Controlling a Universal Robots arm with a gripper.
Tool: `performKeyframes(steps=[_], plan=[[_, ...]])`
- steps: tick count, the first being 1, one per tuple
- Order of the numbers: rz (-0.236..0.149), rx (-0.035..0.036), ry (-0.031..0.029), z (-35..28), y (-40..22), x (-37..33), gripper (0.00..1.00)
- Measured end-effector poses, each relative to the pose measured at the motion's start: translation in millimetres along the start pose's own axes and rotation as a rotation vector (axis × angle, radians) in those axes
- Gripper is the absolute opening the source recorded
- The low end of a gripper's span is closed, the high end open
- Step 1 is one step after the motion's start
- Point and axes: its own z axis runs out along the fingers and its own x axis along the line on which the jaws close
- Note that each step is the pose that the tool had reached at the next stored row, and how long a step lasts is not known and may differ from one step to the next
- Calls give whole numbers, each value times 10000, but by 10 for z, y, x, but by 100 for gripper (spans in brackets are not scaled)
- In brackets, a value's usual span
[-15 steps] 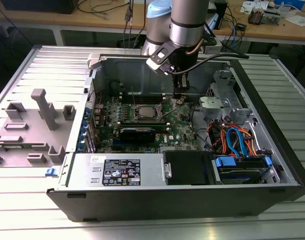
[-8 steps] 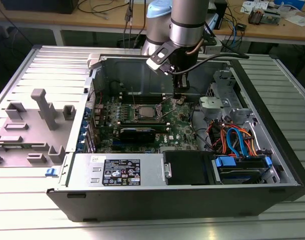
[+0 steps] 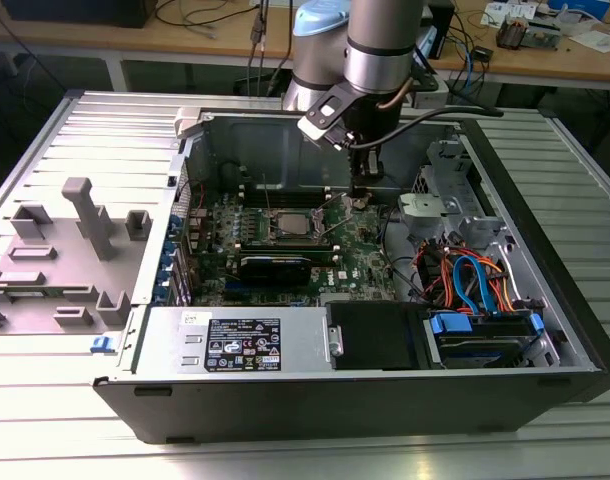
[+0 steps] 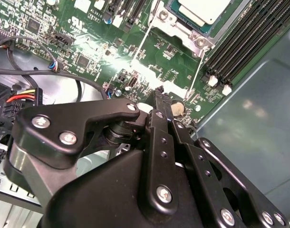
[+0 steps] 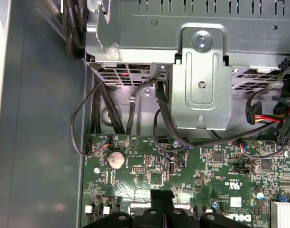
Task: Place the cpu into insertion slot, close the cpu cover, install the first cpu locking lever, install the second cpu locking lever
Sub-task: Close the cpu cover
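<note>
In the exterior view my gripper (image 3: 362, 198) hangs inside the open computer case, just to the view's right of the insertion slot (image 3: 289, 226). The silver-topped cpu (image 4: 202, 10) lies in that slot, and the cpu cover (image 4: 180, 29) lies flat around it. Two thin wire locking levers (image 4: 144, 40) (image 4: 198, 73) stick out from the socket over the green board. My gripper (image 4: 158, 97) is shut, its black fingertips (image 5: 156, 199) pressed together with nothing seen between them. It hovers close above the board near a round coin battery (image 5: 116, 159).
Long black memory slots (image 4: 245, 38) run beside the socket. A metal drive cage (image 5: 202, 80) with black cables stands past the board's edge. The power supply (image 3: 255, 345) and a drive with blue cables (image 3: 475, 290) fill the case's front. A grey plastic fixture (image 3: 80, 235) sits outside.
</note>
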Motion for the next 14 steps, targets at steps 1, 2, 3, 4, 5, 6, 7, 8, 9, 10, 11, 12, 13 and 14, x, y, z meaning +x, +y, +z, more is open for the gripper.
performKeyframes(steps=[1,2,3,4,5,6,7,8,9,10,11,12,13,14], plan=[[-1,0,1,1,7,0,11],[-1,0,0,1,11,0,11],[0,0,-1,1,16,-1,11],[1,0,-1,1,18,-1,11],[0,0,-1,1,23,-1,11],[0,-1,0,2,31,-1,11],[0,0,0,2,41,-1,11],[0,0,0,3,57,-2,11],[-1,0,0,4,70,-2,11],[-1,0,0,6,89,-3,11],[0,0,-1,9,101,-4,11],[0,0,-2,13,108,-4,11],[0,0,0,23,111,-3,11],[1,0,0,38,111,-3,11]])
